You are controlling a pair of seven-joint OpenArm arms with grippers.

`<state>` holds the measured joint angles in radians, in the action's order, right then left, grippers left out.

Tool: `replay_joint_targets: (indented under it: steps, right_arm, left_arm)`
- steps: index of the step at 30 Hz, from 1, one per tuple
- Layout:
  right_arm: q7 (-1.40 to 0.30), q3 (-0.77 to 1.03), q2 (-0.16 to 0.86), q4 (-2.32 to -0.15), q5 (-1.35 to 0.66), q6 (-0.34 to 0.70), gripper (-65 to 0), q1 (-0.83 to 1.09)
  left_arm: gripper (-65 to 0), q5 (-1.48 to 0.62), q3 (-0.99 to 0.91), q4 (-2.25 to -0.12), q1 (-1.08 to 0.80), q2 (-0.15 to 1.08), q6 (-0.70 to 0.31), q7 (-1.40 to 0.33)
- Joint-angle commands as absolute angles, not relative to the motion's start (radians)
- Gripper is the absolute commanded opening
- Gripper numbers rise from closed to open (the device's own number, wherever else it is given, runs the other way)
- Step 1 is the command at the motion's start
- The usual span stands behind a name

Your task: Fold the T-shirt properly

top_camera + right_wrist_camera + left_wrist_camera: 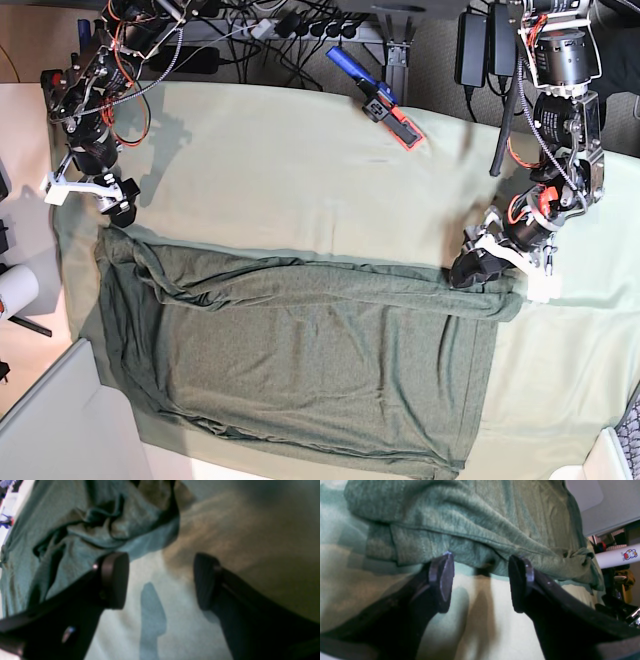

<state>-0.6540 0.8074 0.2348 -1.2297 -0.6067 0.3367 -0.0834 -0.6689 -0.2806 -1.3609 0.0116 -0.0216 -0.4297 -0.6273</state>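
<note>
The T-shirt (300, 350), dark heathered green, lies spread on the pale sage cloth (300, 170) with its far edge folded over in a long ridge. My left gripper (470, 268) sits at the ridge's right end. In the left wrist view my left gripper (481, 577) is open, its fingertips (442, 580) touching the hemmed edge of the T-shirt (470, 517), and that edge shows between them. My right gripper (118, 208) hangs at the shirt's far left corner. Close up, my right gripper (160, 580) is open and holds nothing, with the rumpled T-shirt (75, 530) beside its left finger.
A blue and red tool (375, 95) lies on the cloth at the back. Cables and a power strip (300, 25) run behind the table. A white roll (15, 290) and a grey panel (50, 420) stand off the left edge.
</note>
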Motion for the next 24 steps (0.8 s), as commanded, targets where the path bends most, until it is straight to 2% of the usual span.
replay_joint_targets:
  steps: [1,21,24]
  right_arm:
    - [-0.657,0.809,0.245,-1.233,-0.612,0.347,-24.3,-0.097]
    - [-0.628,0.756,0.230,-1.172,-0.579,0.347,-24.3,-0.204]
    - [-0.620,0.756,0.232,-1.167,-0.564,0.344,-24.3,-0.217]
  left_arm:
    - [-27.0,-0.668,-0.280,-1.372,0.028,-0.018,-0.426,-0.618]
    - [-27.0,-0.672,-0.280,-1.371,0.043,-0.016,-0.424,-0.609]
    - [-27.0,-0.664,-0.280,-1.363,0.052,-0.016,-0.392,-0.609]
